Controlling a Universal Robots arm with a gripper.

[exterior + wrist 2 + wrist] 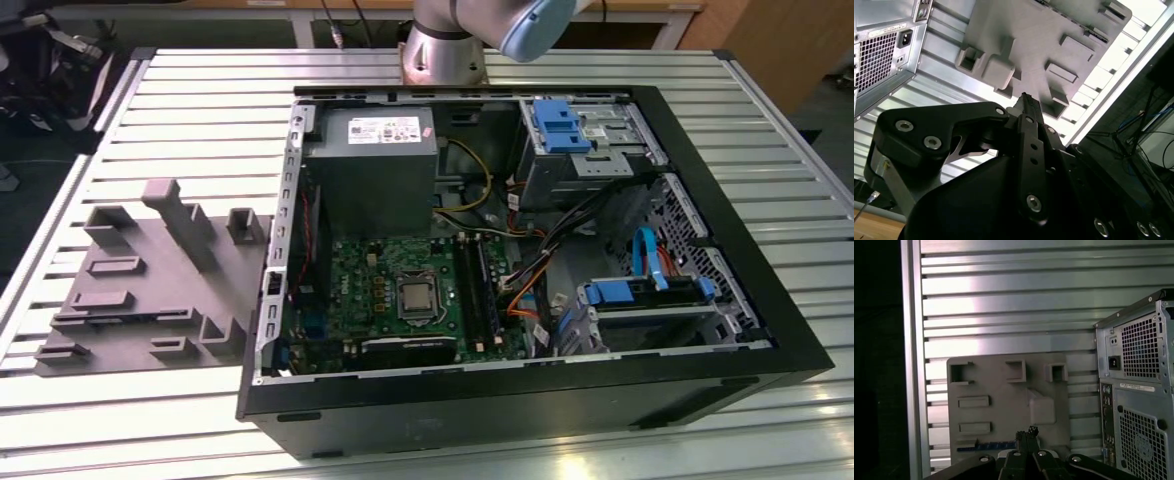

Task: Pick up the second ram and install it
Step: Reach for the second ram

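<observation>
First wrist view has my pincer (pixel 1027 431) clenched, fingertips pressed together with nothing between them, hovering over the grey holder plate (pixel 1004 405). The second ram (pixel 986 445) lies as a thin dark strip in a slot along the plate's edge closest to my fingertips. The open computer case (pixel 1139 390) stands just beside the plate.

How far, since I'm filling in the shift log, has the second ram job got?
Done: nothing visible for this stick. In hand: the gripper, shut and empty, hangs above the grey fixture, where a dark strip, probably the second ram, lies in its slot. Left: pickup and seating in the motherboard slots of the open case.
</observation>
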